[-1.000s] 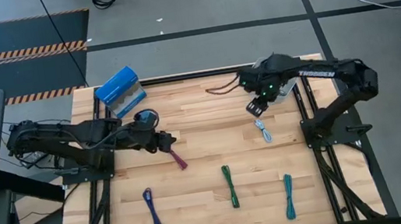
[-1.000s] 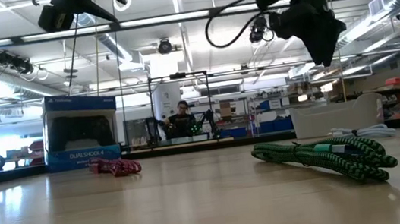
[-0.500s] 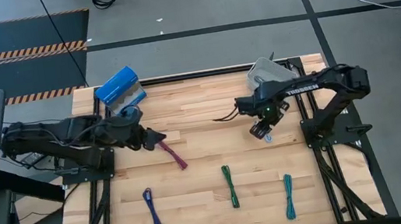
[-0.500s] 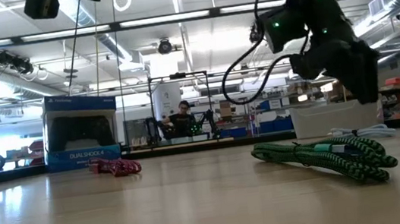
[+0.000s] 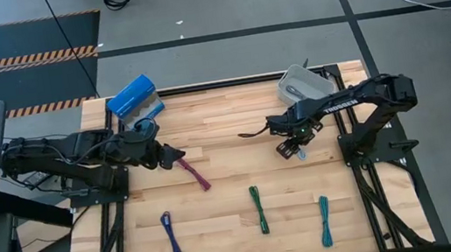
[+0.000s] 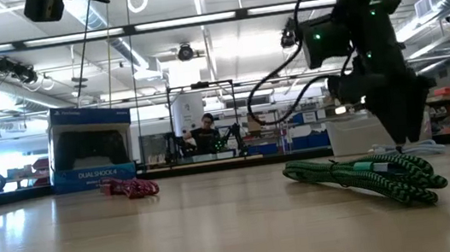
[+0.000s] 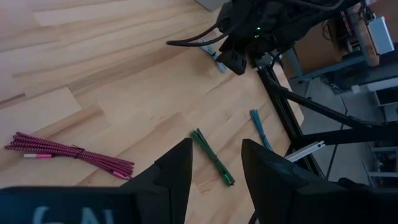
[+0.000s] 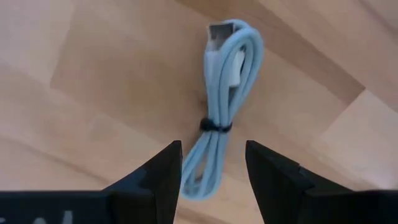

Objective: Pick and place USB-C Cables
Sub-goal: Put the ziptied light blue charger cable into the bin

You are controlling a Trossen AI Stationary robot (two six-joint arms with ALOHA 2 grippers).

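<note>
The right gripper (image 8: 210, 177) was seen low over the table (image 5: 218, 136), its two fingers (image 8: 152, 177) spread apart with nothing between them. The light blue cable (image 8: 222, 106) lay directly ahead of the gap, its lower loop just entering between the fingertips and its dark tie band (image 8: 215, 126) slightly beyond them. The long axis of the bundle was seen to run roughly in line with the gap, across the closing direction, so a short further descent was judged sufficient to place the fingers on either side of it. In the high view the same gripper (image 5: 292, 146) almost covered the cable (image 5: 300, 153), of which only a pale end showed.

Bare wood surrounded this bundle; the green cable (image 5: 258, 209) and the teal cable (image 5: 324, 221) lay nearer the front edge, well apart from it, and the purple-blue cable (image 5: 170, 235) lay farther to the left. The clear tray (image 5: 303, 84) stood near the table's back right corner, with open room between it and the gripper; a cable appeared to lie inside it.

The left gripper (image 7: 214, 165), fingers open and empty, was held above the table at the left, near the maroon cable (image 5: 198, 176). The blue box (image 5: 134, 101) stood at the back left corner.
</note>
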